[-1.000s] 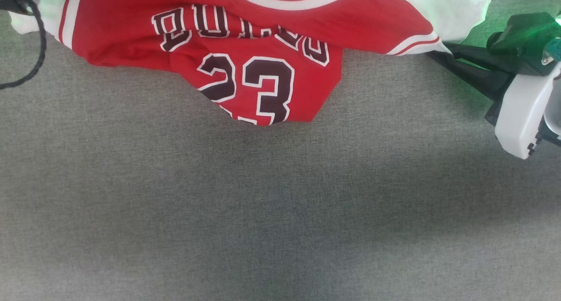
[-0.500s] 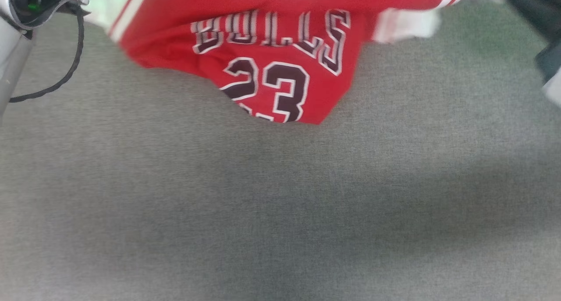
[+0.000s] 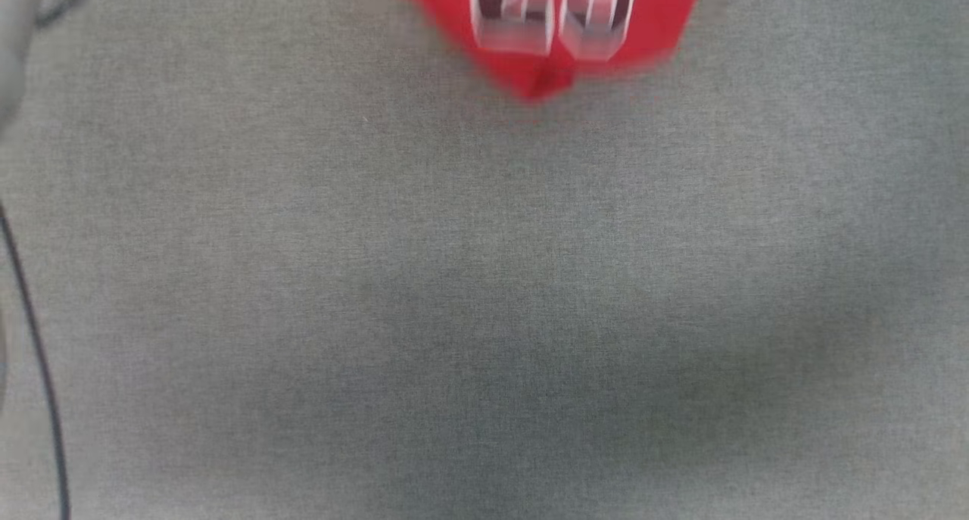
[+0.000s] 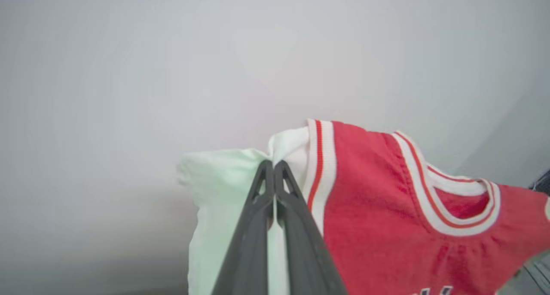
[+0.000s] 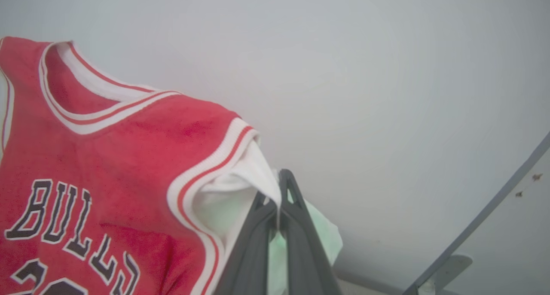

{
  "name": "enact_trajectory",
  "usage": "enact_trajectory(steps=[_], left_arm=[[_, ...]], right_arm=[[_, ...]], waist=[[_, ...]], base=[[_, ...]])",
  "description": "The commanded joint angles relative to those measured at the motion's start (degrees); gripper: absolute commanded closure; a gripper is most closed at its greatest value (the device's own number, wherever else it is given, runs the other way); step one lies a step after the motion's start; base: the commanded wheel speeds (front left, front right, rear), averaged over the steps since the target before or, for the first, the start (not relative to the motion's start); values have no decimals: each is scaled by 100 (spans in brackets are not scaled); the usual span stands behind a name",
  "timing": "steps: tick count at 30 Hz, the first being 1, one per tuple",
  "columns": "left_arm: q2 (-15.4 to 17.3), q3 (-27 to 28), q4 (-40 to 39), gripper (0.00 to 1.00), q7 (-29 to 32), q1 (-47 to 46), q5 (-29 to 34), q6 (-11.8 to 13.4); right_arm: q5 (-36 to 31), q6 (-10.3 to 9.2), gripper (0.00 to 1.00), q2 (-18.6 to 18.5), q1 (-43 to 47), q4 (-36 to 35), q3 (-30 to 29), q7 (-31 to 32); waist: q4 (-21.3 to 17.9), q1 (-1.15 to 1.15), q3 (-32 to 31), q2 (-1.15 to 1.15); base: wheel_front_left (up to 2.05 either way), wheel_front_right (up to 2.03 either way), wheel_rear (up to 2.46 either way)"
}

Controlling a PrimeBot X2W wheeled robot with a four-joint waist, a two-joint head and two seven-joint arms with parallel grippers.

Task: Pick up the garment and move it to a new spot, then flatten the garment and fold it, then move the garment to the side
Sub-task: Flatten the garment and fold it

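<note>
Garment (image 3: 549,70) shows as a blurred red tip bearing the "23" at twelve o'clock in the head view, over the grey cloth surface (image 3: 484,293); whether it touches is unclear. Left gripper (image 4: 273,164), fingers pressed together, pinches the white section beside the striped armhole trim near six o'clock of its wrist view; right gripper (image 5: 280,181) likewise pinches white fabric at the other shoulder

"BULLS" in black, white-edged letters on the red garment (image 5: 107,157), blurred "23" below.
</note>
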Motion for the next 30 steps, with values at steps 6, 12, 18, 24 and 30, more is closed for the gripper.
enact_trajectory(steps=[6,12,18,24,30], left_arm=[[-429,403,539,100,-963,-964,-9,-66],[-532,343,832,100,-917,-734,-69,-280],[-313,227,186,100,-551,467,-509,-335],[343,-19,-1411,100,-282,2723,-1189,-338],[938,-385,-2847,100,-390,4672,-1544,-339]], right_arm=[[-441,-8,100,481,-1230,1281,-416,-760],[-439,-8,100,544,-1208,1656,-160,-857],[-146,-8,100,81,-134,1072,524,-714],[525,-8,100,-570,1609,173,1048,-506],[1116,-9,100,-1204,3071,-636,1186,-385]], waist=[[16,0,-243,0],[27,0,-493,0],[66,0,-640,0],[99,0,-941,0],[144,0,-1205,0]], base=[[0,0,0],[0,0,0],[0,0,0],[0,0,0],[0,0,0]])
